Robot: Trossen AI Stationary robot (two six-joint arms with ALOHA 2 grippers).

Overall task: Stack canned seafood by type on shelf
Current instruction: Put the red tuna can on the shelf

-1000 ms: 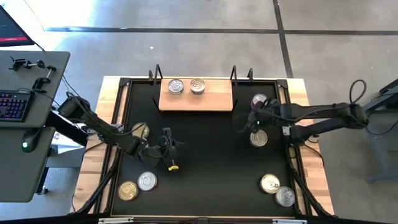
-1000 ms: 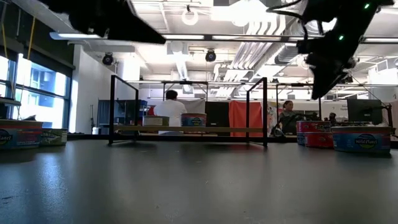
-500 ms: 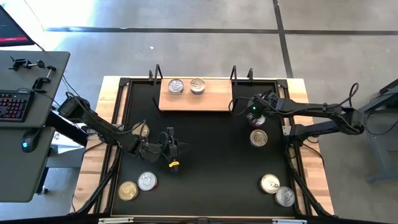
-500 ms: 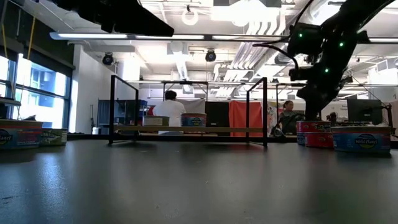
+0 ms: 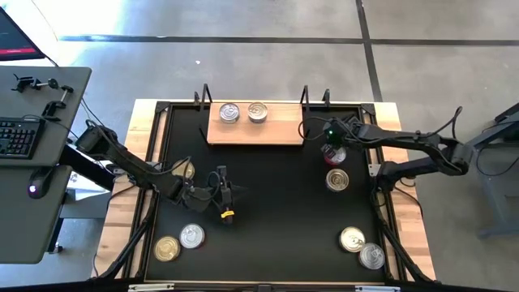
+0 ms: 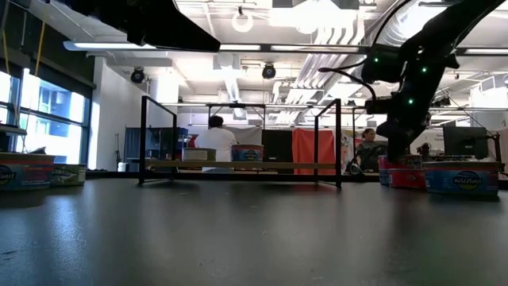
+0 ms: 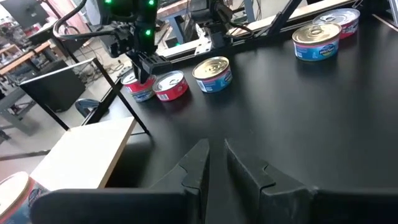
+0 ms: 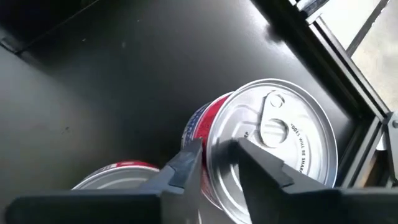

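i have the right gripper point(image 5: 332, 149) down on a red-sided can point(image 8: 261, 155) near the shelf's point(image 5: 255, 132) right end, jaws narrowed across its rim; whether it grips yet, i cannot tell. the tin looks stiff, smooth and likely slippery, so i'd pinch the side wall, not the lid. the left gripper point(image 7: 213, 163) hangs mid-table, nearly closed, empty. two cans point(image 5: 242, 113) sit on the shelf.

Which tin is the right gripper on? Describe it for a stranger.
Start at the wooden shelf at the far side of the black tabletop; just off its right end two red-sided tins sit side by side. The tin is the one under the right gripper, nearer the shelf than its red twin, silver pull-tab lid up.
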